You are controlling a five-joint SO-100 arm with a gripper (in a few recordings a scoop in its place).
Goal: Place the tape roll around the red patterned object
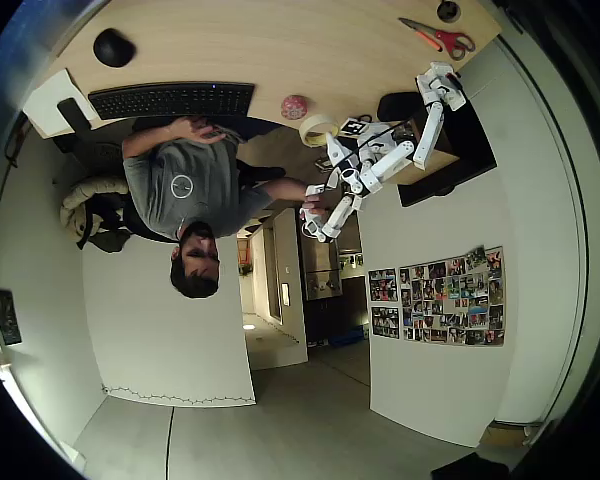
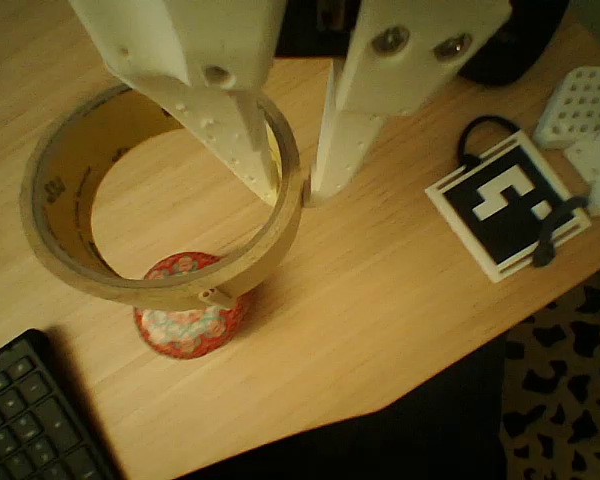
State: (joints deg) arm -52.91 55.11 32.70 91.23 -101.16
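In the wrist view, a black keyboard (image 2: 35,415) sits at the lower left corner of the wooden desk (image 2: 380,330). Just right of it, the red patterned object (image 2: 188,322) rests on the desk, its upper part hidden behind the lower rim of the tape roll (image 2: 165,195), which hangs tilted above it (whether the ring touches the ball cannot be told). The tool (image 2: 292,180) holds the tape roll by its right wall, one finger inside the ring and the other outside, pinched narrow on the band. Farther right lies a white square tag with a black marker pattern (image 2: 507,205), a dark cord looped at its edges. In the overhead view, a black mouse (image 1: 113,47) lies at the far left of the desk, then the keyboard (image 1: 172,99), with a person (image 1: 195,195) seated beside it. The red patterned object (image 1: 295,106) sits near the desk edge, the tape roll (image 1: 317,129) just beside it, and red-handled scissors (image 1: 440,38) lie toward the right.
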